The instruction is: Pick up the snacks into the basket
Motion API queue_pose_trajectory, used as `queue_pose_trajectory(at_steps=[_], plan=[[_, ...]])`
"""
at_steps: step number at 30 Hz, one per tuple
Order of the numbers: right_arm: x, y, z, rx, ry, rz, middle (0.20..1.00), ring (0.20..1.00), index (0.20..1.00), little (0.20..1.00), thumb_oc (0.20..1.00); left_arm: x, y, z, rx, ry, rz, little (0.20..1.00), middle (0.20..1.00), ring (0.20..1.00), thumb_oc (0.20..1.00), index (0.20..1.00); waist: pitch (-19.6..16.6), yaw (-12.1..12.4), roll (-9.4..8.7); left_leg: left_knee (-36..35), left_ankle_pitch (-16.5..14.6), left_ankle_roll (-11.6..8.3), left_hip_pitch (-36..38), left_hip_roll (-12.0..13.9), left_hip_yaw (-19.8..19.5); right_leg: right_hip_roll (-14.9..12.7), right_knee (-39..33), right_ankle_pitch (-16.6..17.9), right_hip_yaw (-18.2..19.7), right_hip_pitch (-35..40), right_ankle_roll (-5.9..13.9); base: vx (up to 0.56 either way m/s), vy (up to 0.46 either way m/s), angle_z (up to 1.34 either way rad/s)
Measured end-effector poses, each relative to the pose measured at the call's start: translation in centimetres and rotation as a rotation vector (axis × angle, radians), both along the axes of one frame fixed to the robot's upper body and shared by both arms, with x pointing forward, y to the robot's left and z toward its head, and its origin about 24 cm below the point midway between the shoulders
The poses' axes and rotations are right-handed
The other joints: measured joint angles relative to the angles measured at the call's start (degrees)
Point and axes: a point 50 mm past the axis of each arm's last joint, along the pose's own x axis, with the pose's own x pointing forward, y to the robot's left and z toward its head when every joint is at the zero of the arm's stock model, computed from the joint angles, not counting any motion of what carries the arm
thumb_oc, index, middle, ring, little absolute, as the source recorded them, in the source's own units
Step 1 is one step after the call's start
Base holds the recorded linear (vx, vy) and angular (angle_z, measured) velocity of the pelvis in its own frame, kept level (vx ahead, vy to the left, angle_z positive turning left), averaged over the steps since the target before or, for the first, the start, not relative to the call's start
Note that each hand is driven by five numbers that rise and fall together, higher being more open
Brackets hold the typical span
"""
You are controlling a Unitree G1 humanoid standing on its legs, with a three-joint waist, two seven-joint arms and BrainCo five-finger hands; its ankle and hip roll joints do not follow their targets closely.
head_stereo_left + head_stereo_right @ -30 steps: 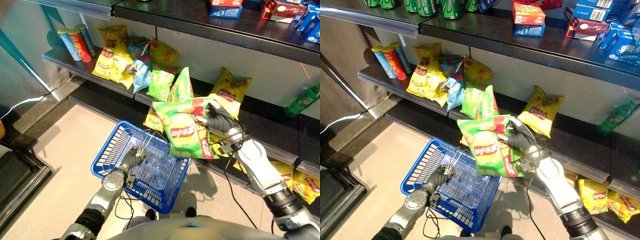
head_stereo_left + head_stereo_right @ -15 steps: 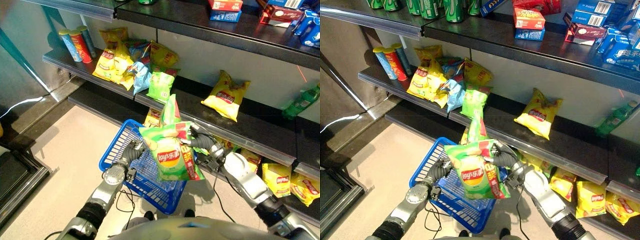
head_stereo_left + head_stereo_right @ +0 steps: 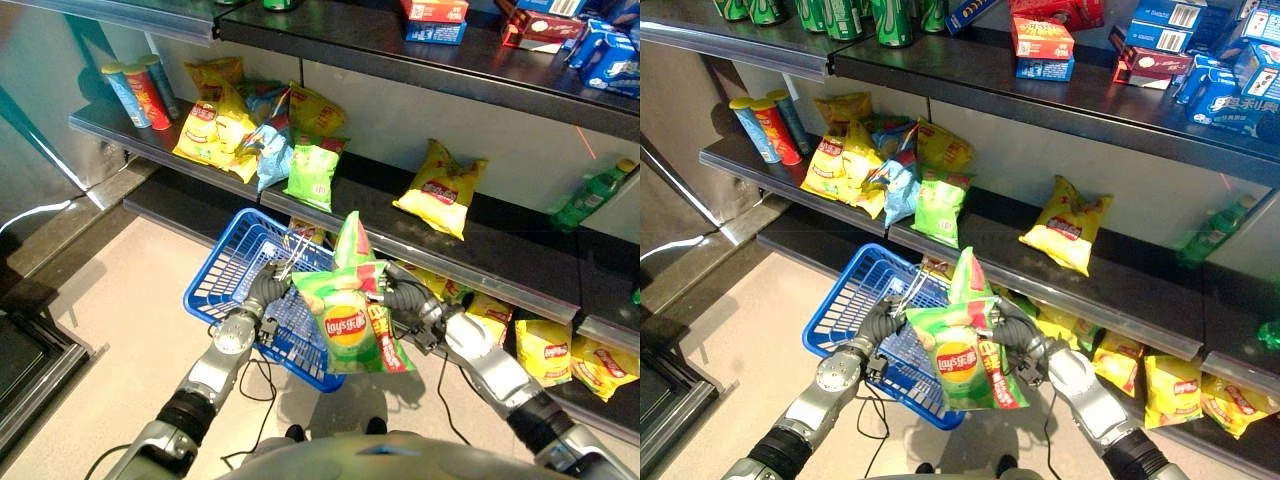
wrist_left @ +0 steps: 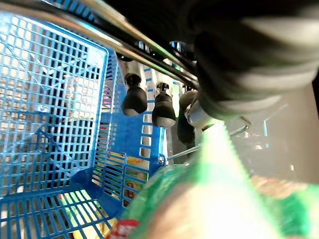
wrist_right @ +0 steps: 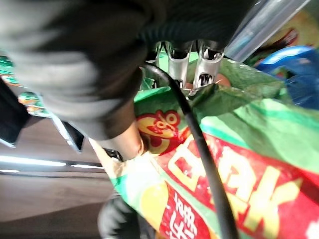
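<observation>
The green bag (image 3: 350, 318) hangs in the right hand's (image 3: 403, 297) curled fingers, just over the basket's (image 3: 232, 262) near right edge; the left hand (image 3: 264, 291) grips the wire handle (image 4: 149, 50) — its wrist view shows fingers hooked round two rods, with packets seen through the basket's mesh; the eye views add shelves behind the basket — one lone yellow bag (image 3: 438, 190), three tubes (image 3: 132, 88).
</observation>
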Motion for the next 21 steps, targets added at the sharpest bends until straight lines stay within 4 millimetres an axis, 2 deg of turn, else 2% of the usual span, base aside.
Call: queue_pose_trajectory(at_steps=[8, 12, 16, 21], plan=[[-0.1, 0.3, -2.7, -0.109, 0.043, -0.031, 0.2, 0.2, 0.2, 0.2, 0.2, 0.5, -0.7, 0.5, -0.014, -0.02, -0.009, 0.2, 0.2, 0.2, 0.2, 0.2, -0.1, 0.0, 0.08, 0.0, 0.0, -0.08, 0.1, 0.0, -1.0, 0.1, -1.6, 0.1, -1.2, 1.5, -0.05, 0.01, 0.001, 0.08], [0.2, 1.1, -2.5, -0.12, 0.033, 0.002, 0.2, 0.2, 0.2, 0.2, 0.2, 0.7, -1.4, 1.1, -0.029, -0.047, -0.034, 0.2, 0.2, 0.2, 0.2, 0.2, -0.1, 0.2, 0.2, 0.0, 0.0, -0.09, 0.1, -0.1, -1.3, 0.1, -1.6, 0.1, -1.5, 1.7, -0.05, 0.0, 0.0, 0.06], [1.5, 2.2, -1.9, -0.158, -0.008, 0.05, 0.2, 0.2, 0.2, 0.2, 0.2, 1.3, -2.9, 2.1, -0.045, -0.083, -0.073, 0.2, 0.2, 0.2, 0.2, 0.2, -0.1, 0.4, 0.22, 0.1, 0.1, -0.12, 0.1, -0.1, -1.8, 0.0, -1.6, 0.1, -2.0, 2.0, -0.04, 0.0, 0.004, 0.07], [2.7, 4.4, -0.7, -0.243, -0.094, 0.166, 0.2, 0.2, 0.2, 0.2, 0.2, 1.9, -4.7, 3.5, -0.062, -0.131, -0.146, 0.2, 0.2, 0.2, 0.2, 0.2, -0.1, 0.2, 0.23, 0.3, 0.2, -0.26, 0.1, -0.2, -2.7, 0.0, -1.6, 0.0, -3.0, 2.4, -0.03, -0.01, 0.005, 0.09]])
